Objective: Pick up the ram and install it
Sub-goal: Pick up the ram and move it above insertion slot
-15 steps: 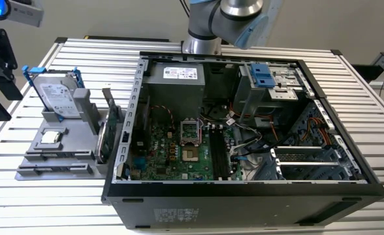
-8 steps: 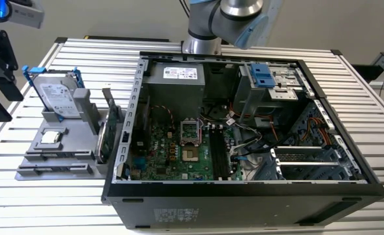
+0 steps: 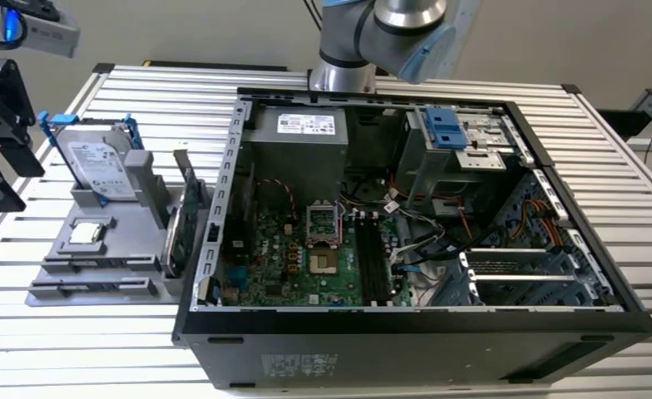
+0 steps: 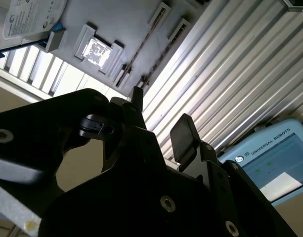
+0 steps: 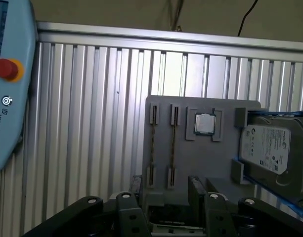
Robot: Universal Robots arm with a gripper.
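The gripper hangs clear of the parts, its fingers spread wide with nothing between them; in the exterior view it sits at the exterior view's left edge, near the grey fixture and well apart from the computer case. The ram stands on edge in a narrow slot of that fixture, near the processor chip; a like strip fills the neighbouring slot, and seen edge-on I take both for memory sticks, though I cannot be sure. Stood upright like this, the stick probably offers its flat faces to fingers coming from above; the hard drive is propped there likewise. The case lies on its side on the slatted worktop with its panel off, so the motherboard faces up; its long dark memory slots look empty, so I judge nothing is installed yet. As for writing, the hard drive bears a white printed label, the power supply a white sticker and the case front another; the blue teach pendant carries a red button and a line of print.
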